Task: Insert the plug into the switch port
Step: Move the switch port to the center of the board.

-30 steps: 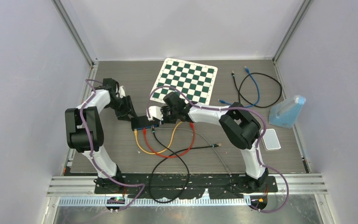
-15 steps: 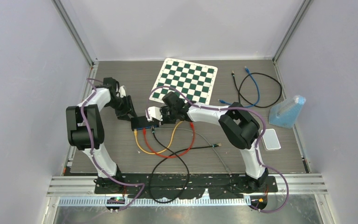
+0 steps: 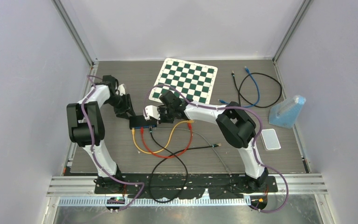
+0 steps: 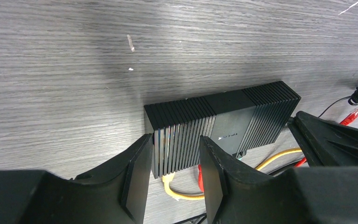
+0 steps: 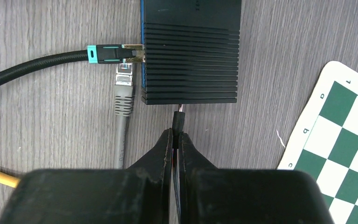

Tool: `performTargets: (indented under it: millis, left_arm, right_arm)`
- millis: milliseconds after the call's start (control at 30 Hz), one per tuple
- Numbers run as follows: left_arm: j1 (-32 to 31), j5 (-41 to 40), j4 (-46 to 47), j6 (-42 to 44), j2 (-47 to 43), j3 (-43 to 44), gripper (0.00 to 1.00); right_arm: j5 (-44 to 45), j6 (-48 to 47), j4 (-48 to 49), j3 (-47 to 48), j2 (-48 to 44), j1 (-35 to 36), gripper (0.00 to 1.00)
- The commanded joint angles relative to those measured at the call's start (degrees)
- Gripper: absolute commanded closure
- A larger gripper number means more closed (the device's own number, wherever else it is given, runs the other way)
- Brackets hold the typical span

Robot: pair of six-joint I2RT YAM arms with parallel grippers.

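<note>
A black cable (image 5: 37, 65) sits in the switch (image 5: 191, 51). The right gripper (image 5: 176, 139) pinches the plug (image 5: 179, 122), tip at the switch's side. The left gripper (image 4: 175, 142) is part open over the switch's left end.

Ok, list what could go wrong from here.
The plug, pinched in the right fingers, has its tip at the end wall of the switch; slightly off, it could skid or shove it. The left fingers are over the switch's left end, grip unclear, so it may slide and tug the teal-collared cable.
</note>
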Motion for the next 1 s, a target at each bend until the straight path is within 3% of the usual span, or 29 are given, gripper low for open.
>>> performTargets:
  millis: [0, 600, 967]
  left_arm:
    - [-0.1, 2.0, -2.1, 0.9, 0.0, 1.5, 0.57]
    - [-0.1, 3.2, -4.1, 6.3, 2.9, 5.2, 0.57]
    - [-0.1, 7.4, -4.7, 5.5, 3.1, 3.2, 0.57]
  right_arm:
    - [-1.7, 1.0, 2.1, 4.0, 0.7, 1.9, 0.95]
    - [0.0, 4.6, -3.2, 12.9, 5.6, 3.4, 0.95]
    - [2.6, 6.1, -4.5, 17.0, 8.1, 5.0, 0.95]
